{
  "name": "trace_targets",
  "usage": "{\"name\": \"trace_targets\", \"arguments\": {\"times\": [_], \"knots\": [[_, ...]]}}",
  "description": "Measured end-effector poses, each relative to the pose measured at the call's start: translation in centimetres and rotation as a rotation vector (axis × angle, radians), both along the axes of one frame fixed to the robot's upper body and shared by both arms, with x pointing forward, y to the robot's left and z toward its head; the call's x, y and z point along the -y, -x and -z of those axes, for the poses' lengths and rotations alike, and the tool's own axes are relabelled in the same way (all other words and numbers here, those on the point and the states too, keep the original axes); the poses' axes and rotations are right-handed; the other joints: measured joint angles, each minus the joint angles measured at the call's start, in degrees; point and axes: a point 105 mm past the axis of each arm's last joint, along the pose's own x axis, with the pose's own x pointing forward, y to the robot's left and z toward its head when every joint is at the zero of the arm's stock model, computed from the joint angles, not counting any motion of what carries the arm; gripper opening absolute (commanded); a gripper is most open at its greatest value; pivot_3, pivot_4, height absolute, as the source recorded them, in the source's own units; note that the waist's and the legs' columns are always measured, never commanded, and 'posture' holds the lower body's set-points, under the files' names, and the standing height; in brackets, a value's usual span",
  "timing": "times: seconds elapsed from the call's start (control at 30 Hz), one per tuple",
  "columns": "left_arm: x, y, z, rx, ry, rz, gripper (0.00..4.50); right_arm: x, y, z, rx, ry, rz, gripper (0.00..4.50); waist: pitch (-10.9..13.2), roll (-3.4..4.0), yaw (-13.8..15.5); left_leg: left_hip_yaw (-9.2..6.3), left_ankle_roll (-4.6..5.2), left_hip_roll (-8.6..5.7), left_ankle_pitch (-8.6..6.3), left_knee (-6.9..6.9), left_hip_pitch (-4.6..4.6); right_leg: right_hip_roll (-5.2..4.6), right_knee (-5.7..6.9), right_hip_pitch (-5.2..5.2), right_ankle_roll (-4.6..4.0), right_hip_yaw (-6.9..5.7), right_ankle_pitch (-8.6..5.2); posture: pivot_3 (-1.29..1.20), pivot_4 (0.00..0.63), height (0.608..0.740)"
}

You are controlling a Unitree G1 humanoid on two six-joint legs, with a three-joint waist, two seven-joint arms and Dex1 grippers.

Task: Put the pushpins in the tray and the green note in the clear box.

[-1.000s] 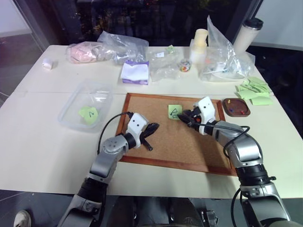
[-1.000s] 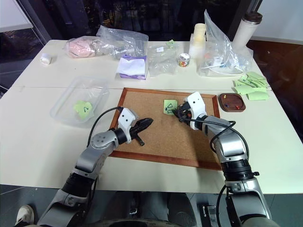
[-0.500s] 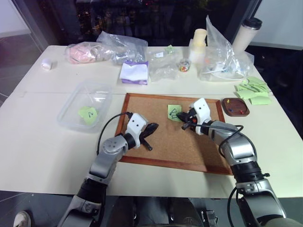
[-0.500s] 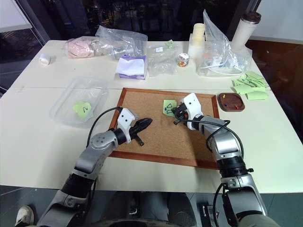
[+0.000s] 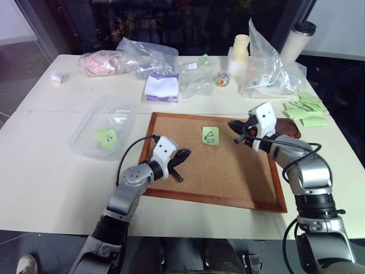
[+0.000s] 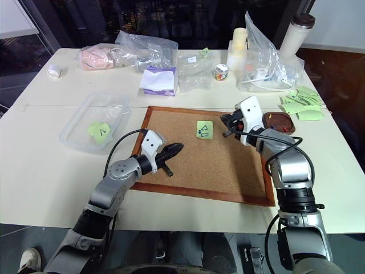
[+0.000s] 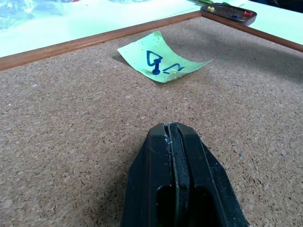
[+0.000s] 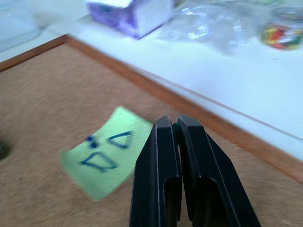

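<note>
Green note (image 5: 210,135) pinned on cork, both fingers closed — left one empty, right one unclear.

- My right gripper (image 5: 235,125) was nosed right up against the green note (image 5: 210,135) on the cork board (image 5: 222,171) a second ago; now it's pulled off toward the tray (image 6: 282,123), clearly apart from the note.
- Its fingers (image 8: 161,156) went from partly open to pressed together.
- Can't tell if it's got a pin.
</note>
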Motion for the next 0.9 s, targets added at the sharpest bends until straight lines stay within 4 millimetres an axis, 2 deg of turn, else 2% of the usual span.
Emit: {"name": "trace_targets", "arguments": {"times": [0.07, 0.17, 0.23, 0.33, 0.53, 0.63, 0.73, 0.77, 0.83, 0.9], "knots": [[0.0, 0.0, 0.0, 0.000, 0.000, 0.001, 0.00, 2.7, -0.8, -0.7, 0.011, -0.013, 0.089, 0.05, 0.00, 0.00, 0.03, 0.00, 0.00, 0.00, 0.00, 0.00, 0.01, 0.00, 0.00, 0.01, 0.00, -0.01, 0.00, 0.00, 0.150, 0.740], [0.0, 0.0, 0.0, 0.002, 0.000, 0.001, 0.00, 7.7, -2.2, -1.6, 0.015, -0.059, 0.260, 0.05, 0.00, 0.00, 0.02, 0.02, 0.00, -0.01, 0.00, 0.00, 0.01, 0.01, 0.00, 0.01, 0.00, 0.00, 0.00, 0.00, 0.150, 0.740], [0.0, 0.0, 0.0, 0.002, 0.000, 0.002, 0.00, 10.3, -2.4, -1.7, 0.018, -0.055, 0.338, 0.05, 0.00, 0.00, 0.01, 0.03, 0.00, -0.01, 0.00, -0.01, 0.01, 0.01, -0.02, 0.01, 0.00, 0.00, 0.00, 0.00, 0.150, 0.740], [-0.1, 0.0, 0.0, 0.002, 0.000, -0.002, 0.00, 12.2, -2.8, -0.7, -0.004, -0.026, 0.399, 0.05, -0.01, 0.01, -0.13, 0.07, 0.00, -0.01, 0.00, -0.01, 0.04, 0.01, -0.01, 0.03, 0.00, 0.03, 0.00, 0.00, 0.150, 0.740], [0.1, 0.0, -0.1, 0.003, 0.008, -0.002, 0.00, 13.3, -3.1, 2.5, -0.086, 0.001, 0.437, 0.05, -0.01, 0.01, -0.09, 0.08, -0.01, -0.01, 0.01, -0.01, 0.03, 0.00, -0.02, 0.03, 0.00, 0.05, 0.00, 0.00, 0.150, 0.740], [0.1, 0.0, -0.1, 0.004, 0.008, -0.003, 0.00, 13.6, -3.0, 3.5, -0.107, 0.018, 0.440, 1.01, -0.01, 0.01, -0.07, 0.08, -0.01, -0.01, 0.01, -0.01, 0.03, 0.00, -0.02, 0.03, 0.00, 0.05, 0.00, 0.00, 0.150, 0.740], [0.1, 0.0, 0.0, 0.005, 0.006, -0.004, 0.00, 13.8, -2.9, 4.1, -0.117, 0.023, 0.444, 2.44, -0.01, 0.02, -0.08, 0.08, -0.01, 0.00, 0.01, -0.01, 0.03, 0.00, -0.02, 0.03, 0.00, 0.05, 0.00, 0.00, 0.150, 0.740], [0.1, 0.0, -0.1, 0.005, 0.006, -0.004, 0.00, 13.8, -2.9, 4.1, -0.114, 0.024, 0.444, 3.12, -0.01, 0.02, -0.07, 0.07, -0.01, 0.00, 0.01, -0.01, 0.03, 0.00, -0.02, 0.03, 0.00, 0.04, 0.00, 0.00, 0.150, 0.740], [0.1, 0.0, -0.1, 0.005, 0.006, -0.003, 0.00, 13.8, -2.9, 3.9, -0.107, 0.027, 0.442, 4.02, -0.01, 0.02, -0.07, 0.07, -0.02, 0.00, 0.01, -0.01, 0.04, 0.00, -0.02, 0.03, 0.00, 0.04, 0.00, 0.00, 0.150, 0.740], [0.1, 0.0, -0.1, 0.005, 0.006, -0.002, 0.00, 13.9, -2.9, 3.8, -0.104, 0.029, 0.443, 4.02, -0.01, 0.02, -0.07, 0.08, -0.01, 0.00, 0.01, -0.01, 0.03, 0.00, -0.02, 0.03, 0.00, 0.04, 0.00, 0.00, 0.150, 0.740]]}}
